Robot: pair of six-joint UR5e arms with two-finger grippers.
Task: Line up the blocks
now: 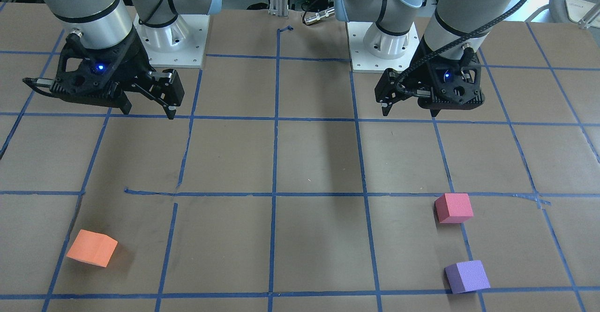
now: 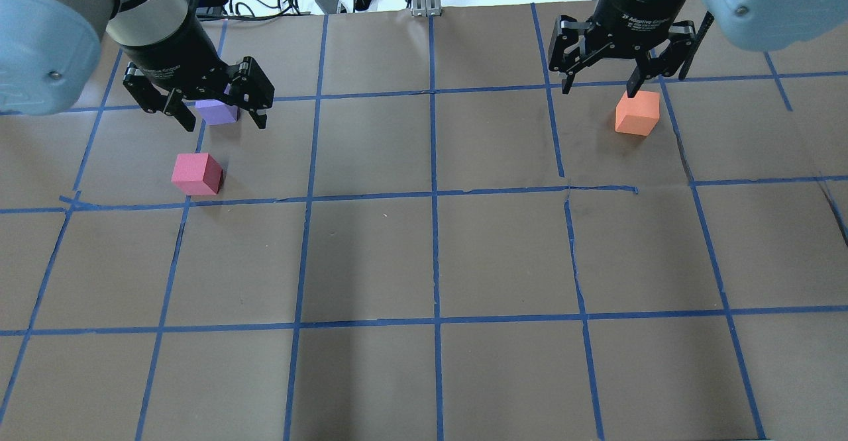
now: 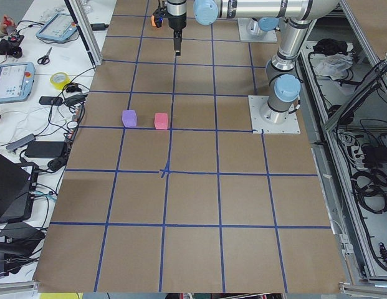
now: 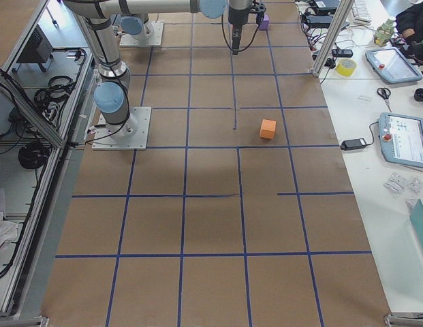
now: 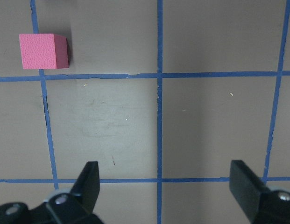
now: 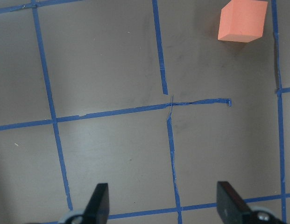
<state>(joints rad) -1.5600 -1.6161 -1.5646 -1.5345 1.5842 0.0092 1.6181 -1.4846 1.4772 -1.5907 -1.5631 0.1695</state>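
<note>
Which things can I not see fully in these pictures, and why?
- Overhead exterior: the purple block is partly covered by the left gripper.
- Exterior left: the orange block is small and mostly behind the left gripper.
- Left wrist view: the purple block lies outside the frame.

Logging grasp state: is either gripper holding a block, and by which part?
Nothing is held. The left gripper and right gripper both have open, empty jaws; the orange block, pinkish-red block and purple block lie on the table.
</note>
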